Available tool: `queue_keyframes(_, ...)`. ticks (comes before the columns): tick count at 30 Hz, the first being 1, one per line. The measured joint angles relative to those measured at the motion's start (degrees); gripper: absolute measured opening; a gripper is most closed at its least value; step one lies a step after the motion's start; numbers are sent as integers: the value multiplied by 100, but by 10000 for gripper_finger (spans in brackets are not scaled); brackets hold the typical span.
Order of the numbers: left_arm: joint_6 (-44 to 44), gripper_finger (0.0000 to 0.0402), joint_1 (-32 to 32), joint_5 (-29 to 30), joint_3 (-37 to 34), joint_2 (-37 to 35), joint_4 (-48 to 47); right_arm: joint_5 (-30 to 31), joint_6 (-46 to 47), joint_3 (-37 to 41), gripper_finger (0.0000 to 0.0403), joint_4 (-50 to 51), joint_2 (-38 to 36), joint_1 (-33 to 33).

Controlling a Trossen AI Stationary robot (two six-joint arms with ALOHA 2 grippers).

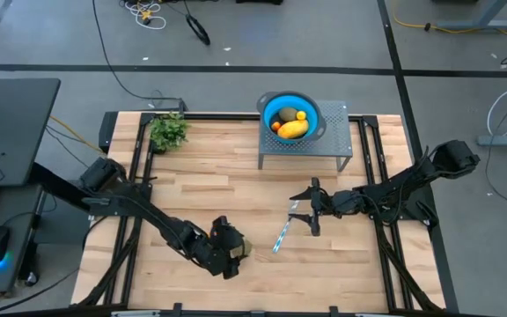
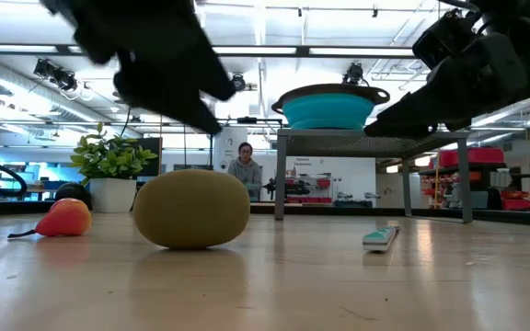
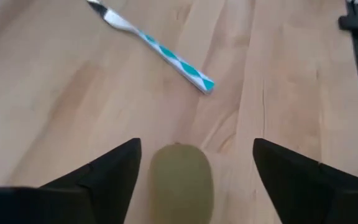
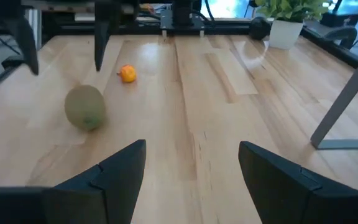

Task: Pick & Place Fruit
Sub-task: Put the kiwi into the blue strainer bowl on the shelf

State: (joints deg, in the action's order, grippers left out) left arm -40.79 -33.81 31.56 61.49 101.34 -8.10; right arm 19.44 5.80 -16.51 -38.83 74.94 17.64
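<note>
Kiwi (image 3: 180,182) below spread left claw (image 3: 194,171)

The light wooden plank tabletop (image 1: 236,185) is carrying an olive-brown kiwi-like oval (image 3: 180,180), a small orange-red fruit piece (image 4: 127,74), a slim silver-and-blue utensil (image 1: 285,231), a potted green leafy plant (image 1: 168,130) and a grey metal stand (image 1: 306,150).

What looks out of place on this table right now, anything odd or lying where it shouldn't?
Two fruits lie loose on the wood instead of in the blue bowl on the stand: a kiwi below the open left claw, and a small orange piece beyond it. A utensil lies askew mid-table.
</note>
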Motion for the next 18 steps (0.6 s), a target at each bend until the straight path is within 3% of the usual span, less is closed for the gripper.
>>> queue_keyframes(7,-377,361,1,170,0,291,-28,119,-753,0,268,-173,0,-210)
queue_keyframes(18,-977,365,10,249,0,977,89,250,-1738,-1,268,-544,0,-719)
